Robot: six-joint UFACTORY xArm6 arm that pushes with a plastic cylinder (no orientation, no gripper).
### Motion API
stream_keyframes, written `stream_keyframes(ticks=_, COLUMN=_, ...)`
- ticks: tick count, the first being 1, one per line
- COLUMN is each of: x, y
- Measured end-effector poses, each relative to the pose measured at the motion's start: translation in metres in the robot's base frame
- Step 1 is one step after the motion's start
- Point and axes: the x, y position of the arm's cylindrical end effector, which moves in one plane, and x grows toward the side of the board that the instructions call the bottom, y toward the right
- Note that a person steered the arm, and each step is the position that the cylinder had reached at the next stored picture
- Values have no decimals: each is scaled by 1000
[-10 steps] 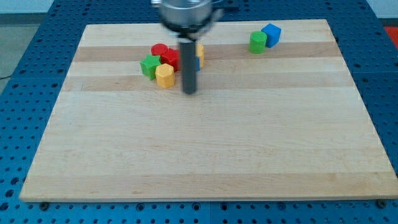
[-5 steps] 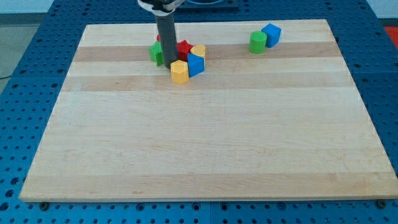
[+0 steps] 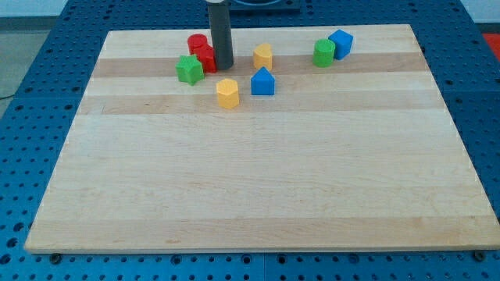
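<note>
The dark rod's tip (image 3: pixel 224 66) rests on the pale wooden board (image 3: pixel 258 179), bare and holding nothing, touching the right side of a red block (image 3: pixel 206 59) whose shape the rod partly hides. Beside that red block sit a red cylinder (image 3: pixel 197 42) and a green star-like block (image 3: pixel 188 69); right of it lie two yellow blocks (image 3: pixel 227 93) (image 3: pixel 263 55) and a blue house-shaped block (image 3: pixel 262 81). All look small, rigid, light and likely to slide or turn when nudged off-centre; the rod's top is cut off.

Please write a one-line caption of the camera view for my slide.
My tip rests beside two red blocks, with green star, yellow and blue blocks nearby on the wooden board.
</note>
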Motion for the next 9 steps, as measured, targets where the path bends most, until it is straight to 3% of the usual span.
stream_keyframes(ticks=3, x=-2, y=115)
stream_keyframes(ticks=5, x=3, y=112)
stream_keyframes(ticks=6, x=48, y=98)
stream_keyframes(ticks=8, x=119, y=148)
stream_keyframes(ticks=9, x=138, y=91)
